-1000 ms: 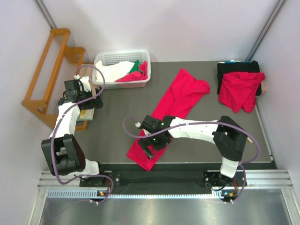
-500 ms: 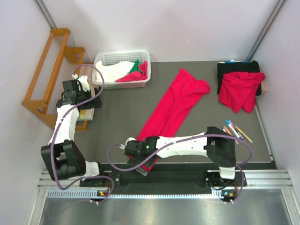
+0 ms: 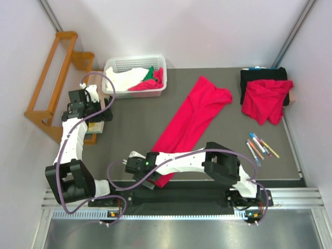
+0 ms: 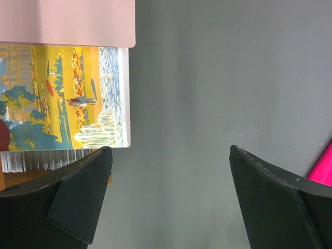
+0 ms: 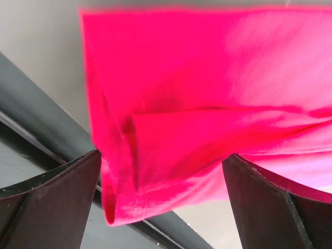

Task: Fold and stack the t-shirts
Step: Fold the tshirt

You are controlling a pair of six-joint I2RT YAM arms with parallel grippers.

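right wrist, t-shirt (image 5: pixel 207 78) under spread right claw (image 5: pixel 162 158)

A long shirt (image 3: pixel 194 116), crimson, lies in a narrow folded strip diagonally across the surface (image 3: pixel 129 129), its near end at the front edge. A crumpled shirt (image 3: pixel 265 101) overlaps a black cloth (image 3: pixel 259 75) at far right. Red fabric (image 3: pixel 150 84) in the basket (image 3: pixel 136 60) may be a third.
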